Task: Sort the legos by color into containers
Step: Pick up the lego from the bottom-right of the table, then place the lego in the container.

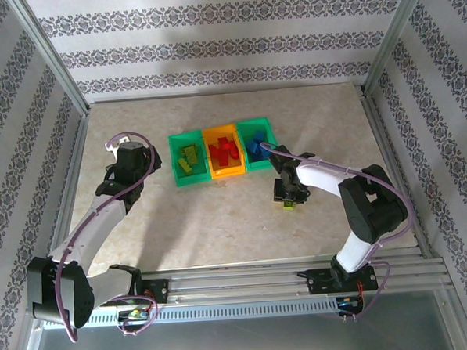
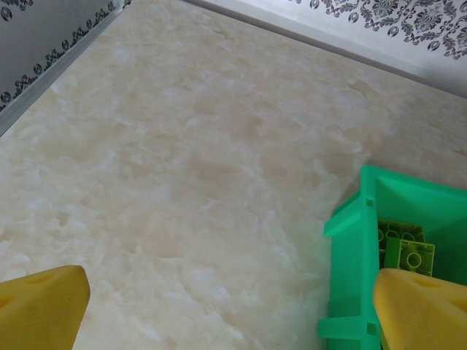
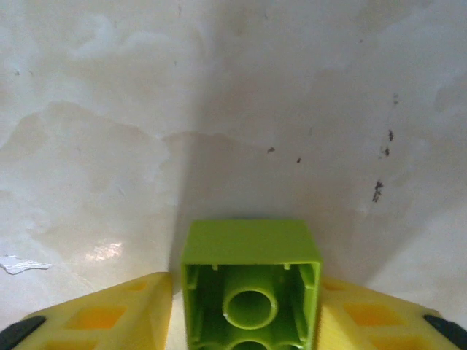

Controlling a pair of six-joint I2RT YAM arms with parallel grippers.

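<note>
1. Right gripper [image 3: 248,292]: jaws closing in on a yellow-green lego [image 3: 250,284], one yellow finger [image 3: 109,313] on each flank. The brick's hollow underside faces the wrist camera. The right pad touches it; a thin pale line at the left pad may be a gap or just a highlight, hard to say. I read it as not yet clamped.
2. From above, that lego [image 1: 288,209] sits under the right gripper [image 1: 288,199], on or just over the table [image 1: 220,223], near the containers' front and well apart from the left end.
3. Containers in a row: left green bin [image 1: 175,158] holds yellow-green legos [image 1: 188,160], orange bin [image 1: 223,130] holds red legos [image 1: 224,152], right green bin [image 1: 254,123] holds blue legos [image 1: 256,149].
4. Left gripper [image 2: 232,306]: fingers spread wide, nothing between them, hanging just beside the left green bin [image 2: 350,219].
5. Step in hand, as I judge it: grip the brick and carry it to the left green bin. Sorting looks nearly done; no other loose brick shows on the table.
6. To do it well:
   - Raise it clear of the bin walls before moving sideways.
   - Cross in front of the row, not over the red and blue piles.
   - Watch the left arm, which crowds the target.
   - Release low, over the bin's middle, so the brick does not bounce out.
</note>
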